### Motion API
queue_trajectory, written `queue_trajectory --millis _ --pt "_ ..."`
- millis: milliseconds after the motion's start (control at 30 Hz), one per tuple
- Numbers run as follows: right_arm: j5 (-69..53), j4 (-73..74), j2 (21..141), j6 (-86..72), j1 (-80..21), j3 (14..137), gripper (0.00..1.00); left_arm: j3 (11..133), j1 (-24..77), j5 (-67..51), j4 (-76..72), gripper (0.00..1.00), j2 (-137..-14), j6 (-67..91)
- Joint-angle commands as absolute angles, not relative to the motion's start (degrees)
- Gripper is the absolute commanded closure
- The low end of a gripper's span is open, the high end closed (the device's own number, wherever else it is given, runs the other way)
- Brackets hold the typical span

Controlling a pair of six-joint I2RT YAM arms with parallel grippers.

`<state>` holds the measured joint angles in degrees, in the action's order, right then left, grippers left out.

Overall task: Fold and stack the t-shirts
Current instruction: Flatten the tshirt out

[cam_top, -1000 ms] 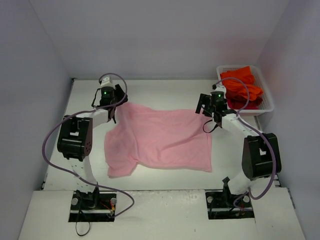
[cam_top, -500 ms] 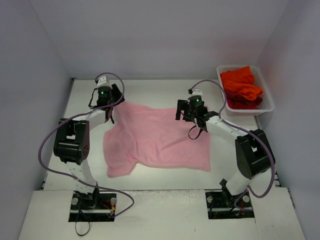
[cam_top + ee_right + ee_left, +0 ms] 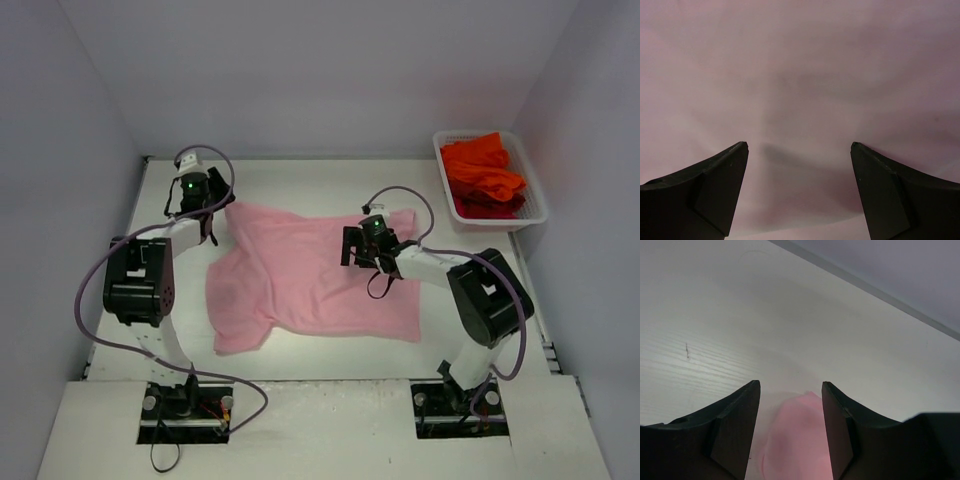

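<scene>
White worktop point(image 3: 300, 180), pale walls on three sides. Top view: pink t-shirt point(image 3: 300, 285) spread mid-worktop, rumpled; orange-red t-shirts point(image 3: 483, 175) heaped in white mesh basket point(image 3: 535, 210) at far right corner. Left hand point(image 3: 205, 215) at shirt's far left corner; right hand point(image 3: 362, 258) over shirt, right of middle.
Left wrist view: fingers point(image 3: 737, 427) part-open, pink cloth between them; grip unclear.
Right wrist view: fingers point(image 3: 715, 185) spread wide, nothing held, pink cloth below.

Light pink t-shirt point(image 3: 310, 280); orange-red t-shirts point(image 3: 483, 172); white mesh basket point(image 3: 535, 208); white table point(image 3: 300, 180).
</scene>
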<state>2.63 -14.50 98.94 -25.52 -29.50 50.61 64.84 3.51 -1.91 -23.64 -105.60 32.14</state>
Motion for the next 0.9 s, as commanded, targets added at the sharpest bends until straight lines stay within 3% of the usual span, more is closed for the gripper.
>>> queue_trajectory --millis 0,533,867 --pt "4.22 -18.54 98.09 -27.07 -31.37 50.71 0.2 66.36 2.55 -3.51 -27.42 0.52 -105.73 33.05" --pt "7.03 -14.94 86.32 -31.64 -39.19 43.42 0.2 66.97 0.62 -8.7 -30.06 0.52 -109.33 36.47" --pt "10.1 -12.22 84.99 -34.54 -44.82 41.13 0.2 64.08 0.53 -14.76 -36.91 0.52 -111.71 42.62"
